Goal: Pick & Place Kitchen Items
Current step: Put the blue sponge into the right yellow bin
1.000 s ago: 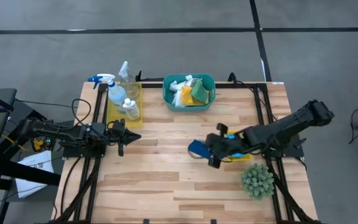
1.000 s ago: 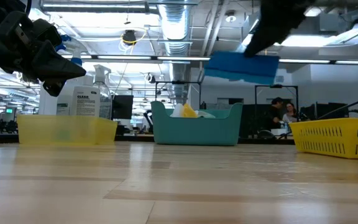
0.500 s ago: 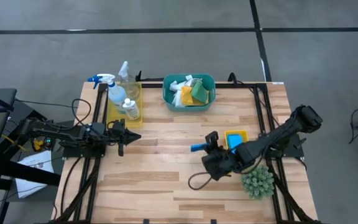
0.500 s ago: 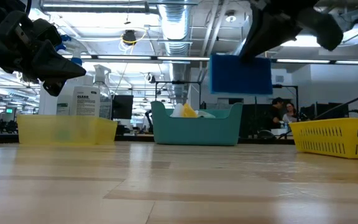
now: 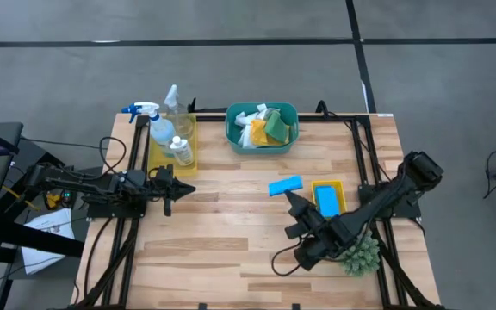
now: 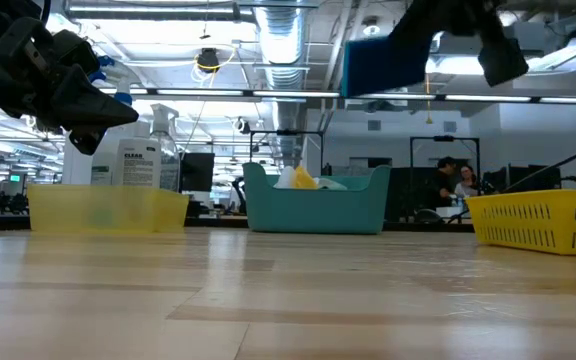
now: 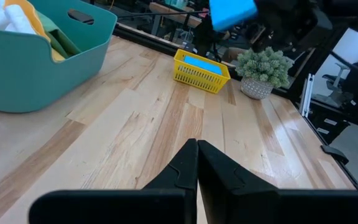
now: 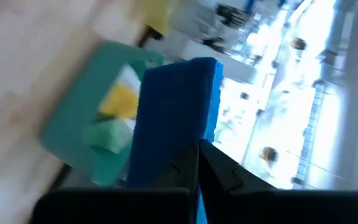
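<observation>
right tool (image 5: 293, 198) pinching flat rect. blue sponge (image 5: 285, 186) aloft, left tool (image 5: 177, 190) pressed together

Bright overhead ceiling lights (image 6: 268, 92) give even light; the right wrist view is blurred, with window glare.

You see the right gripper (image 6: 420, 38) high above the surface, its jaws clamped on the dark-blue sponge (image 6: 386, 62). Below the jaws and farther back sits the teal basin (image 6: 317, 203); the yellow tray (image 6: 543, 222) stands off to one side.
</observation>
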`<control>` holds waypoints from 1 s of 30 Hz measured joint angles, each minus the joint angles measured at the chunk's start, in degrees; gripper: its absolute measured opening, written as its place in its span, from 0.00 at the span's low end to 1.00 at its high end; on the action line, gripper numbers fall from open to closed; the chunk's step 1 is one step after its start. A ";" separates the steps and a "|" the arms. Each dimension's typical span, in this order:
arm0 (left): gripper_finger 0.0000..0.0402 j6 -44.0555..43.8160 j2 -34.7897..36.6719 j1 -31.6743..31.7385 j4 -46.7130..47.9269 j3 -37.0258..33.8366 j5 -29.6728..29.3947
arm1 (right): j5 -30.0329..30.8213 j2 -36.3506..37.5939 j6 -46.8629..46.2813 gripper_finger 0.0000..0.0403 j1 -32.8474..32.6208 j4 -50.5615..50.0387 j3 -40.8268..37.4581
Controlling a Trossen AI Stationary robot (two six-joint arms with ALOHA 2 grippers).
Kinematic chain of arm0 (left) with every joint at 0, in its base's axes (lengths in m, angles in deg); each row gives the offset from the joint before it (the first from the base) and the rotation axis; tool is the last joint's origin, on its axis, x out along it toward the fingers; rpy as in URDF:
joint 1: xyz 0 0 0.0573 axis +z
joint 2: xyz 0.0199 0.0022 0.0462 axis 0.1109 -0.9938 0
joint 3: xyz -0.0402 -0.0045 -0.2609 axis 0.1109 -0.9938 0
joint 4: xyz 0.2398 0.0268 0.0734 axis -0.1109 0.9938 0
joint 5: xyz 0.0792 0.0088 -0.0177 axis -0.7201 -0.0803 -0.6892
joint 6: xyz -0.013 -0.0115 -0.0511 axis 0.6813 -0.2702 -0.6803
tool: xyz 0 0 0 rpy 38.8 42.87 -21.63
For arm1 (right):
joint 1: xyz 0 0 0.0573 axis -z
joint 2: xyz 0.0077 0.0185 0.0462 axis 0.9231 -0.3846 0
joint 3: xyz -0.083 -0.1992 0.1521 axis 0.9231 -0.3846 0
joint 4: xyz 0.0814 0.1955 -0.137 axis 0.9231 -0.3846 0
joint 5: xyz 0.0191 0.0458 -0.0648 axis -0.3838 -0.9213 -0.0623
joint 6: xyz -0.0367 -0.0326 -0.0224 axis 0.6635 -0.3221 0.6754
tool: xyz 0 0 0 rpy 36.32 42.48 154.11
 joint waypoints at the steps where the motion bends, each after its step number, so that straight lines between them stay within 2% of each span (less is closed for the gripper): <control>1: 0.01 0.00 -0.02 0.00 0.00 0.00 -0.01 | 1.85 -0.03 -0.03 0.00 -0.29 -0.59 -0.02; 4: 0.01 0.00 0.00 0.00 -0.02 0.00 -0.01 | 5.54 -0.02 -0.75 0.00 -1.12 -0.85 -0.02; 13: 0.01 0.00 -0.02 0.00 -0.02 0.00 -0.01 | 4.66 -0.02 -14.47 0.00 -1.61 1.19 -0.02; 25: 0.01 0.00 -0.01 0.00 -0.02 0.00 0.00 | -17.25 0.15 -31.92 0.00 -2.59 1.77 -0.03; 28: 0.01 0.00 0.00 0.00 -0.04 0.00 -0.02 | -20.02 1.77 -42.54 0.00 -2.16 -0.38 -0.04; 30: 0.01 0.00 -0.02 0.00 -0.04 0.00 -0.02 | -23.44 3.70 -54.25 0.00 -1.16 -3.81 -0.04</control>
